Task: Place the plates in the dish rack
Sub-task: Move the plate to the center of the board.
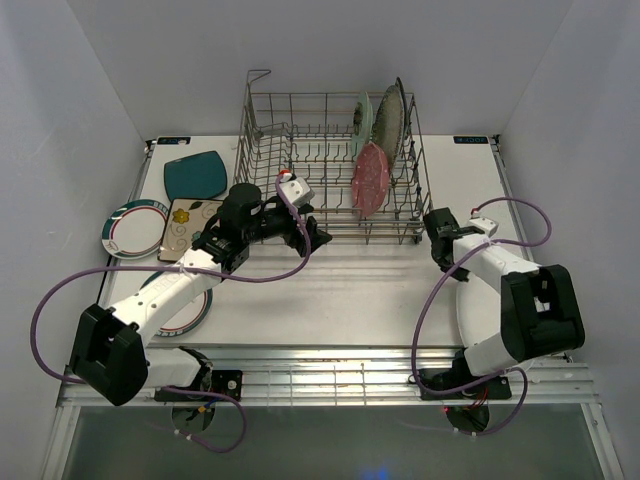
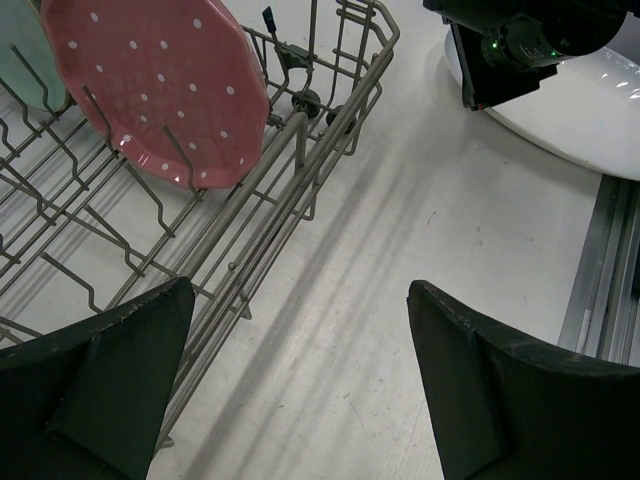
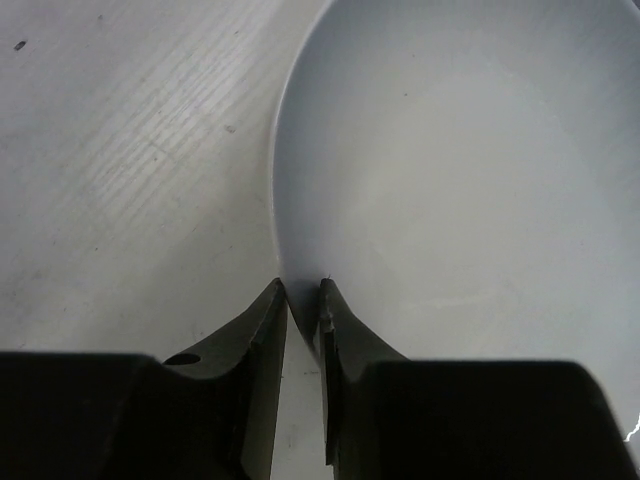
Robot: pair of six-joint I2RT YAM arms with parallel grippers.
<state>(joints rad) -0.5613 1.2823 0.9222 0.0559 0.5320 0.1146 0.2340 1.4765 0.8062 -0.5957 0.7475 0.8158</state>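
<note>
Quick rundown: the dish rack (image 1: 320, 160) is set toward the back of the surface (image 1: 350, 290). Three plates are already stood on edge between the tines at its right end, which makes sense, since the tines are what keep them upright. A pink dotted plate (image 1: 369, 178) is nearest the rack's front, with a mint green plate (image 1: 362, 122) and a speckled silver plate (image 1: 389, 115) behind it. A darker edge is glimpsed behind the silver one, but whether that's a fourth plate can't be told. Five more are counted lying flat outside the rack. A teal square plate (image 1: 195, 175) and a floral square plate (image 1: 190, 222) are just left of it. A rimmed round plate (image 1: 130, 228) lies further left, and a second rimmed round (image 1: 192, 318) is half covered by the left arm. The big white oval plate (image 3: 460, 180) is to the rack's front right. The right claw (image 3: 300, 297) is pinched onto that oval's rim, presumably because a flat plate can only be lifted by its edge. The left claw (image 1: 316, 236) is spread wide with nothing in it, held just in front of the rack's front wall, probably to be ready for steadying.
</note>
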